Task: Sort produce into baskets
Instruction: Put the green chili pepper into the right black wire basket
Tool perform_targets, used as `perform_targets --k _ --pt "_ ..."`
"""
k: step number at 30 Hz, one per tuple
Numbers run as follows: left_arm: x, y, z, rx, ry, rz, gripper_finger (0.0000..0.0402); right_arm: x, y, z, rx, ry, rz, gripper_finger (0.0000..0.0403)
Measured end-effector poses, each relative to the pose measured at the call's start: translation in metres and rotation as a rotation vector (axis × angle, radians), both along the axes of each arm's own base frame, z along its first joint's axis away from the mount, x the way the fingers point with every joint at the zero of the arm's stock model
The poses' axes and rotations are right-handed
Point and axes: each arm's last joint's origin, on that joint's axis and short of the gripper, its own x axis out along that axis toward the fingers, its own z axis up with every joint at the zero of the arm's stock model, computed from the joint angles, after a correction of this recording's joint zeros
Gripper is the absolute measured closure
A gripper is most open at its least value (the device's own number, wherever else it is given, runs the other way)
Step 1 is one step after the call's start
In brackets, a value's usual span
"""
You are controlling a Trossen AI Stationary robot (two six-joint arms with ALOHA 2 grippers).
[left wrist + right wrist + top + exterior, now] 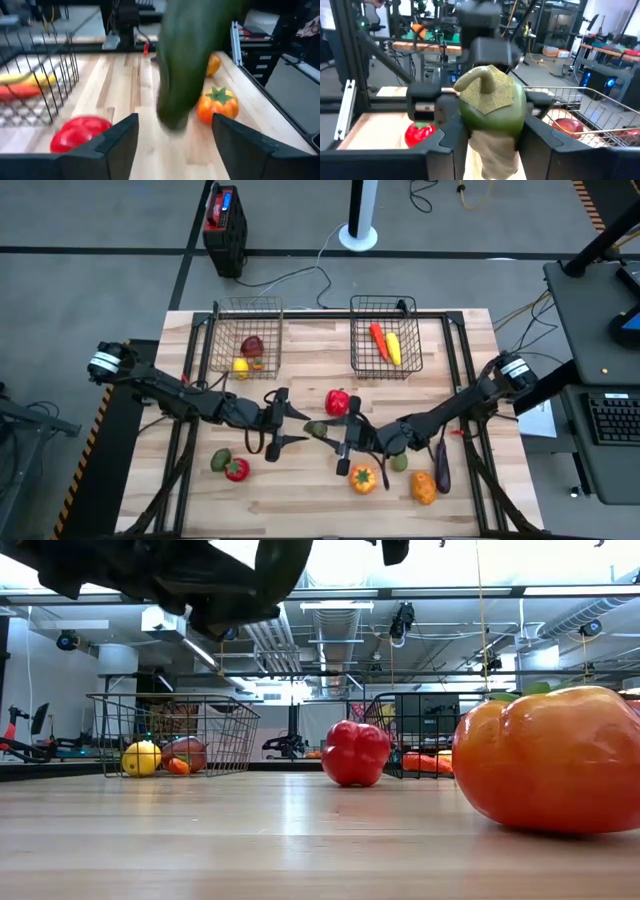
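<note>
On our left, the left end effector (288, 426) stands open, releasing. The green cucumber (322, 430) bridges mid-counter, long axis running between both arms. Our right end effector (346, 442) clamps its far end; the right basket (385, 308) sits beyond.

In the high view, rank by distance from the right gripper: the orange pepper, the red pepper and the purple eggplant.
Measured from the right gripper:
1. Red pepper, on the baskets' side.
2. Orange pepper, toward the table's front edge.
3. Purple eggplant, toward the right edge.
</note>
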Motion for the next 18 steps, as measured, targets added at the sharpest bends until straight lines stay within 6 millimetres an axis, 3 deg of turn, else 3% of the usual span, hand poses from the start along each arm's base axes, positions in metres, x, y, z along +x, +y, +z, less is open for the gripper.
perform_targets --k 5,9,18 --pt "-0.005 0.003 -0.006 -0.06 0.1 0.064 0.0163 -0.01 -0.014 0.026 0.053 0.051 -0.046 0.0275" --pt "-0.011 0.004 -0.008 -0.126 0.171 0.102 0.0168 -0.014 -0.035 0.051 0.08 0.174 -0.2 0.0274" --pt "-0.014 0.002 -0.007 -0.192 0.189 0.117 0.0169 -0.025 -0.124 0.099 0.212 0.445 -0.605 0.0274"
